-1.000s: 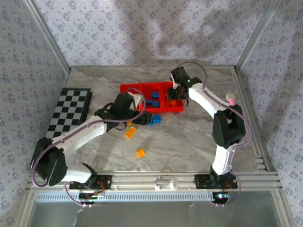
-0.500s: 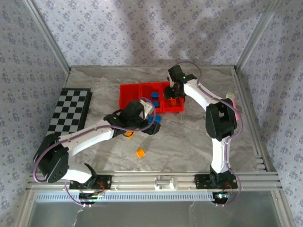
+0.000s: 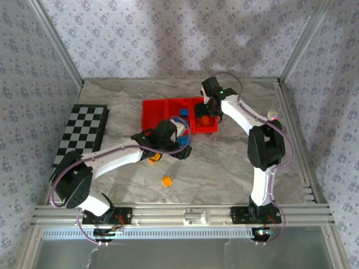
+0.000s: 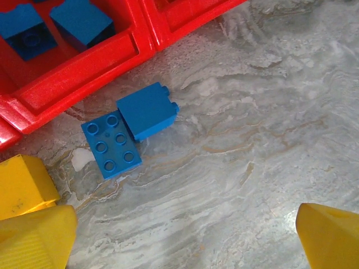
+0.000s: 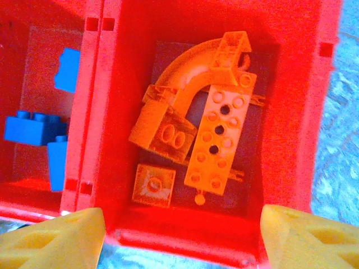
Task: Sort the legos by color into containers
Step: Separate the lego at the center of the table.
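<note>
Legos in orange (image 5: 216,134) now lie in the three-o'clock bin (image 5: 291,112) of the containers (image 3: 154,111); the right pincer (image 5: 182,238) has spread above them, empty. The left pincer (image 4: 182,241), spread wide, has swung over two blue bricks (image 4: 132,131) on the desk (image 4: 252,168) at its eleven o'clock, likely next.

I can read no text, label, brand, number or sign in any view. Studs on the loose blue brick (image 4: 112,144): any embossing is too small to tell. It is the same for the studs on the orange plate (image 5: 220,140) in the right bin (image 5: 291,112).
</note>
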